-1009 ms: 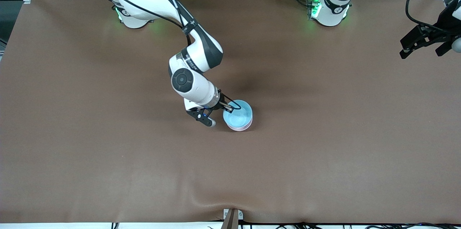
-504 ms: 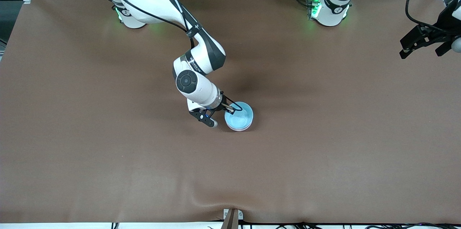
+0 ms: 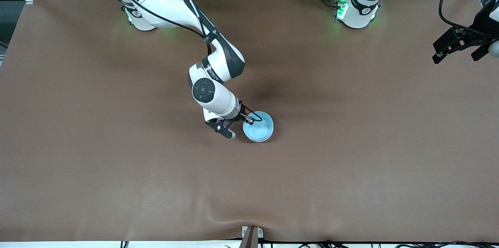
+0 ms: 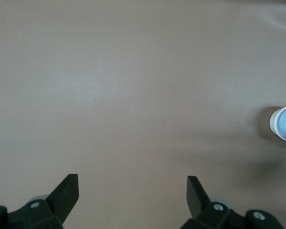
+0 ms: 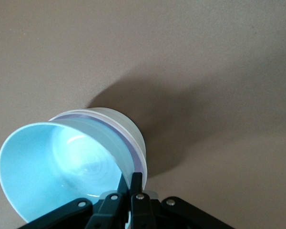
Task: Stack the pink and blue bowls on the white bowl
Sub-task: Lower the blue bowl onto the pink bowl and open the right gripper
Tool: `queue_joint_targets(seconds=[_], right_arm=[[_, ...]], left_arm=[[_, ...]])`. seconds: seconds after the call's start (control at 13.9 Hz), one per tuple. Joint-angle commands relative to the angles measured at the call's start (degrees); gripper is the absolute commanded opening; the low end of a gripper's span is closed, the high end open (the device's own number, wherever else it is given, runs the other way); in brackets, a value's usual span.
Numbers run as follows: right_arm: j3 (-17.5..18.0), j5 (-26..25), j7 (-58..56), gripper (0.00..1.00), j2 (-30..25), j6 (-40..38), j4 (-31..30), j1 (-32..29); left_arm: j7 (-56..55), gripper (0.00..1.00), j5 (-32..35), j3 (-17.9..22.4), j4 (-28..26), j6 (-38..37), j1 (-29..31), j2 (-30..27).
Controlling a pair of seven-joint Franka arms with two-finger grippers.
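Surface: a brown table (image 3: 351, 170) covers nearly the whole front view; the two arm bases stand along its top edge.

Blue bowl: the light blue bowl (image 3: 258, 125) sits on top of the stack, near the middle of the table. In the right wrist view its inside (image 5: 57, 171) faces the camera, so it appears tilted there.

Pink bowl: only a thin pink rim (image 5: 133, 151) shows, just under the blue bowl's rim – the rest is hidden inside the stack.

White bowl: the white bowl (image 5: 126, 126) is the lowest one and stands on the table; its pale wall shows under the pink rim. In the left wrist view the whole stack (image 4: 285, 123) appears small, well apart from that camera.

Right gripper: the right gripper (image 3: 241, 120) is at the blue bowl's rim, on the side toward the right arm's end of the table. In the right wrist view its fingers (image 5: 135, 183) are pinched on the rim of the blue bowl, one finger inside and one outside.

Left gripper: the left gripper (image 3: 454, 47) waits in the air at the left arm's end of the table. Its fingers (image 4: 66, 193) stand wide apart and hold nothing – only bare table shows between them.
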Motion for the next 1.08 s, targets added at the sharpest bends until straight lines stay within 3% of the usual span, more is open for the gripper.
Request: queue_joint_targets(seconds=[0.0,0.43,1.01], right_arm=[[-0.57,-1.44,1.31,1.00,0.77,0.10,1.60,0.84],[-0.83,-1.35,1.14,1.00,-2.38,-1.91,2.92,-1.00],[-0.83,-3.55,-11.50,1.00,-13.19,-18.86,0.64,-12.06]], left_arm=[[1.17,1.00,-0.07,0.05,-0.36,-0.29,0.17,-1.12],[1.08,1.00,-0.07,0.06,-0.36,-1.60,0.17,-1.30],[1.16,1.00,-0.07,-0.03,-0.45,-2.22,0.17,-1.30]])
